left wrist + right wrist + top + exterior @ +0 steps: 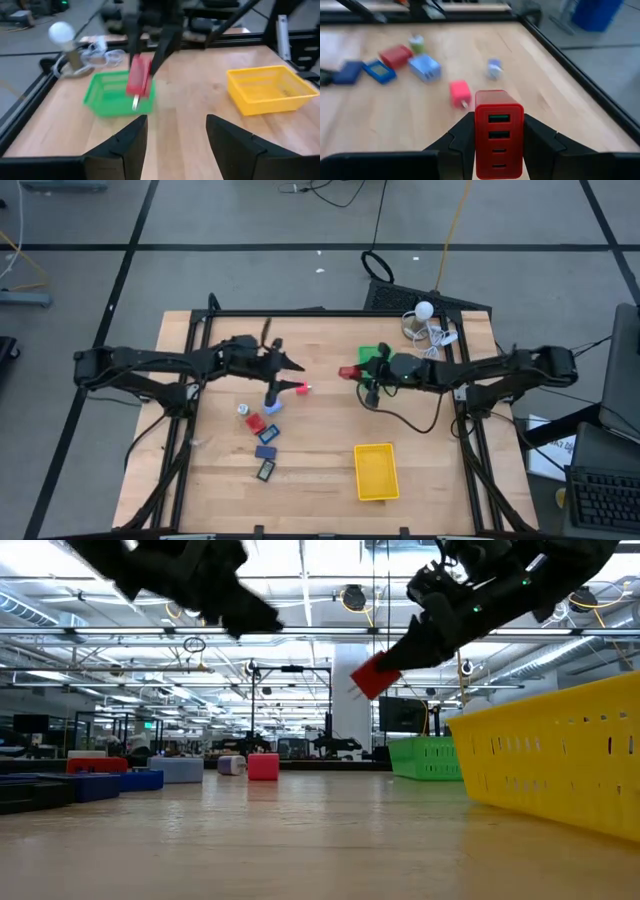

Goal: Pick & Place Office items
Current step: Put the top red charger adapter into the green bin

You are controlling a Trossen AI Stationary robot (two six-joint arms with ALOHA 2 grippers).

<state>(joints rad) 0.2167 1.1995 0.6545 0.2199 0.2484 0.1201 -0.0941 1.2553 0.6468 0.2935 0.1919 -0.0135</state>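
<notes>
Carry the red charger (499,134), pinched in the right gripper (350,372) jaws above the tabletop (320,430), right over the green tray (374,353); lower before release; keep the left gripper (296,366), jaws spread and empty, clear.

Camera positions, referenced to the green tray (374,356).
- High view: overhead, facing down at a slant, far; whole table (320,470) in frame.
- Low view: tabletop level, facing across toward the tray (424,757).
- Left wrist view: faces the tray (107,95), near.
- Right wrist view: faces away, toward the small pieces.
- Shared: high, low and left wrist views show the yellow tray (376,471).
</notes>
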